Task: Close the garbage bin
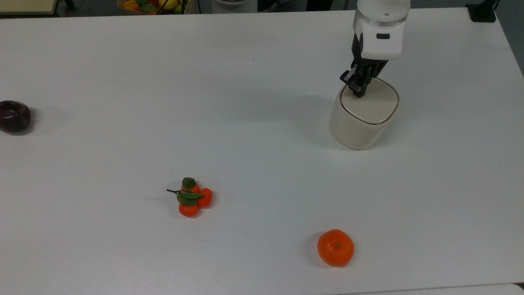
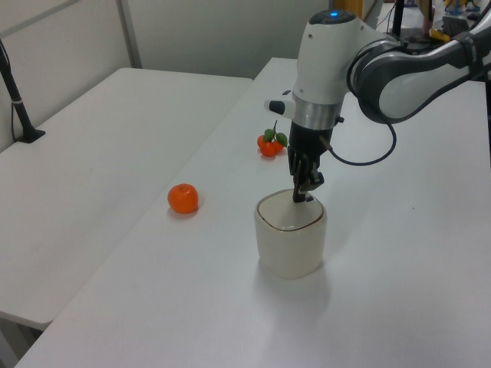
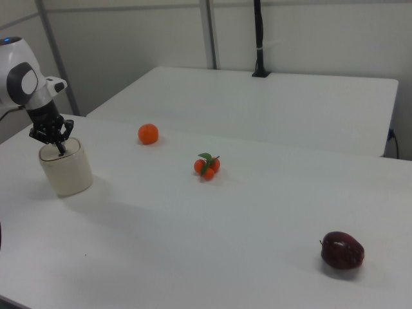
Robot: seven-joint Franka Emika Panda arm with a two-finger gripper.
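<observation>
Tool [image 1: 358,91] tips together, pressing the flat lid near the top view's left edge of the cream-white rounded-square plastic garbage bin [image 1: 360,123] on the white surface [image 1: 245,143]; lid looks seated, next: lift straight off.

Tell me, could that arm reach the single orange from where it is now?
Probably yes. The orange lies alone on open table, nothing near or over it, and the claw carries nothing; its tip sits on the bin lid. Whether the arm stretches that far can't be judged.
</observation>
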